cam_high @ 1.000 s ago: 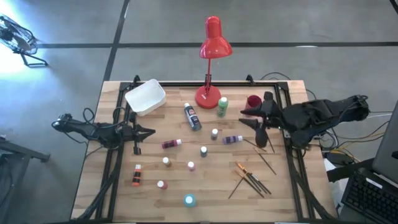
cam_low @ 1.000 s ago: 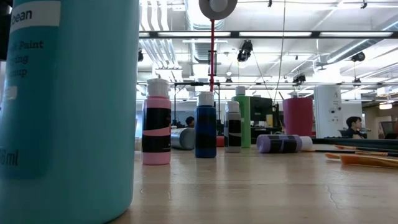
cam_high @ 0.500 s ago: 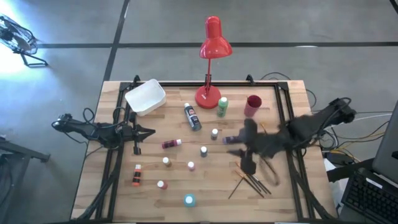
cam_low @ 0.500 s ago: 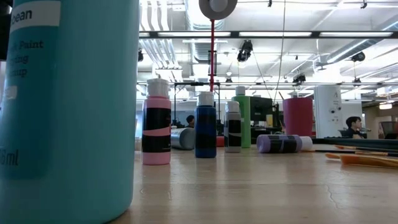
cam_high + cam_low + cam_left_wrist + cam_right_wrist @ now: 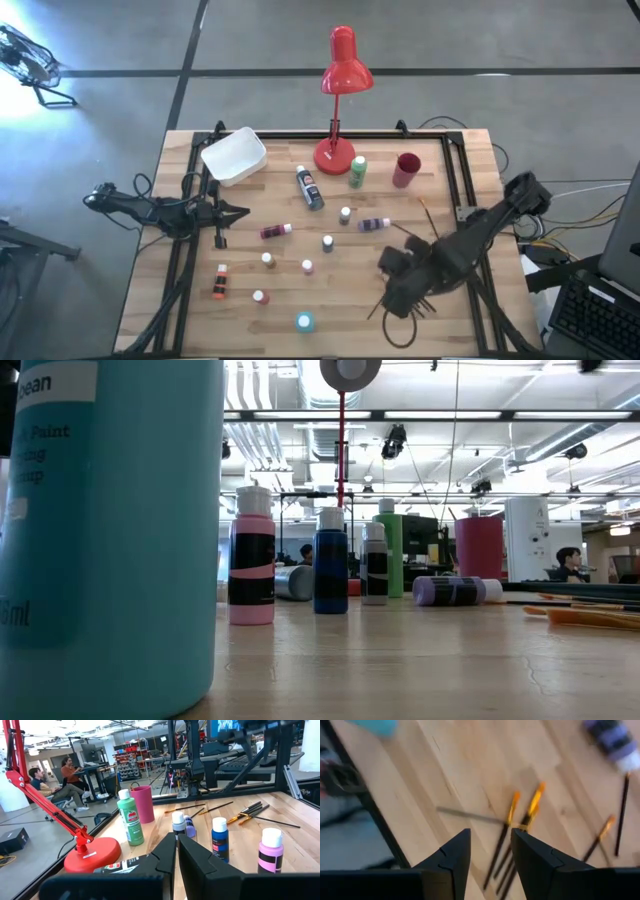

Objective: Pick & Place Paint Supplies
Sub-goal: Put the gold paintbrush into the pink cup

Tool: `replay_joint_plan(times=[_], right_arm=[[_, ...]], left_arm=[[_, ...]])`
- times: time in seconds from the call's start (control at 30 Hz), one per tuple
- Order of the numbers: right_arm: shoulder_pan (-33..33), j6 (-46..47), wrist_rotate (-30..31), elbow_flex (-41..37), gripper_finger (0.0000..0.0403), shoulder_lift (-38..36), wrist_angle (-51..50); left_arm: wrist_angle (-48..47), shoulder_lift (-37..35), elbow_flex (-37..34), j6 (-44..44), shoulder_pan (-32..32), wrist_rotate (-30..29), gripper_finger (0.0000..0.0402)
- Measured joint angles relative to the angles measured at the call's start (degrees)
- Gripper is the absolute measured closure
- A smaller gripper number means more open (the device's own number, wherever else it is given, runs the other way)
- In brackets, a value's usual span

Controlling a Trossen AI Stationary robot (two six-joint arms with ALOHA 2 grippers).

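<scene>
Small paint bottles are scattered over the wooden table: a blue one (image 5: 309, 187), a purple one (image 5: 375, 224) and an orange one (image 5: 219, 282) lie on their sides, and a green one (image 5: 357, 170) and a teal one (image 5: 304, 321) stand upright. Several thin paintbrushes (image 5: 520, 820) lie flat near the table's near right. My right gripper (image 5: 402, 298) hangs over them, pointing down and open (image 5: 490, 842), clear of the brushes below it. My left gripper (image 5: 235, 212) waits at the table's left, level and shut (image 5: 177, 847).
A white bin (image 5: 233, 155) sits at the far left. A red desk lamp (image 5: 333, 155) stands at the far middle, with a maroon cup (image 5: 407, 168) to its right. Small upright bottles (image 5: 327, 242) dot the middle. A black frame rail (image 5: 462, 180) runs along the table's right side.
My right gripper has swung from beside the maroon cup toward the table's near edge and downward. It has tipped from nearly level to pointing down over the paintbrushes. No bottle or brush has moved.
</scene>
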Motion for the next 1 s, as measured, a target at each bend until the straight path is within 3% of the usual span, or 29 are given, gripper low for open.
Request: replay_joint_plan(times=[0.3, 0.63, 1.0], right_arm=[[0.9, -16.72, -2.46, -0.02, 0.0251, 8.32, 4.5], [0.79, -33.09, -5.14, 0.94, 0.0223, 15.7, 2.79], [1.16, -45.95, -5.58, 2.98, 0.0251, 22.75, 2.17]], left_arm=[[0.0, 0.02, 0.0, 0.0, 0.0, 0.02, 0.0377], [0.0, -0.01, 0.0, 0.0, 0.02, 0.0, 0.0377], [0.0, 0.01, 0.02, 0.0, 0.01, 0.01, 0.0377]])
